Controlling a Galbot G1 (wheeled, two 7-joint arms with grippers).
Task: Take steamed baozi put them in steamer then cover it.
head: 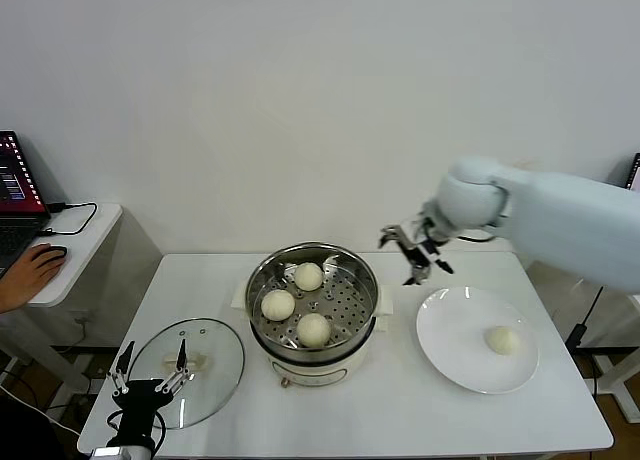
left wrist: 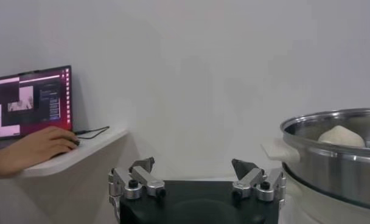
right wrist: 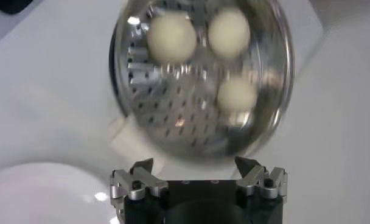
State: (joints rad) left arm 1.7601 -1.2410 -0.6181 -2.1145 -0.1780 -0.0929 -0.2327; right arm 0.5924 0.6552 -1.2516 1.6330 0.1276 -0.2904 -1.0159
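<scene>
The steel steamer (head: 313, 305) stands mid-table on its cream base and holds three baozi (head: 308, 276), (head: 278, 304), (head: 313, 329) on the perforated tray. A fourth baozi (head: 501, 339) lies on the white plate (head: 450, 350) at the right. My right gripper (head: 417, 255) is open and empty, in the air between the steamer and the plate, above the table's back part. Its wrist view shows the steamer (right wrist: 191, 122) with three buns (right wrist: 171, 36). My left gripper (head: 150, 372) is open and empty, raised at the front left over the glass lid (head: 210, 365).
A side table at far left holds a laptop (head: 12, 195) and a person's hand on a mouse (head: 30, 270). The left wrist view shows the steamer's rim (left wrist: 331, 131) with one bun (left wrist: 341, 136) to one side.
</scene>
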